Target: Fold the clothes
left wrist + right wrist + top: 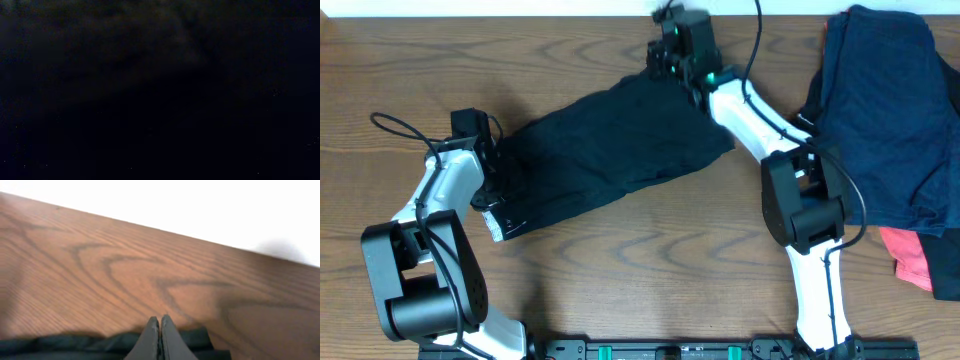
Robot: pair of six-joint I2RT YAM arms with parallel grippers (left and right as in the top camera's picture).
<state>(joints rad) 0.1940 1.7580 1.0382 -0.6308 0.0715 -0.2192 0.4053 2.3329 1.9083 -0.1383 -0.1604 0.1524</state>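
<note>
Brown wood-grain tabletop [650, 260] fills every view that shows anything, with a white wall [200, 205] behind its far edge. We begin at the right hand [160, 326], which sits near that far edge: its two dark fingers [151, 335] are pressed together along their length, and black cloth bunches on either side of their lower part. Whether any of that cloth is nipped between them we cannot tell. From above, the right hand [672, 58] meets the far upper corner of the black soft-fabric shorts [610, 150]. The left hand [480, 135] is at the opposite end, at the near-left edge of the same garment. Its wrist view is almost wholly black, so we cannot tell whether its fingers are apart or together, nor what they touch. The shorts lie spread in a long slanted band across the middle of the tabletop, running from the left hand up to the right hand, rumpled and not folded. A small pale strip [498, 224] shows at their lower-left corner. Well apart to the right, a heap of navy-blue garments [880, 110] lies by the table's right edge, and a coral-pink garment [910, 258] peeks out just below it.
</note>
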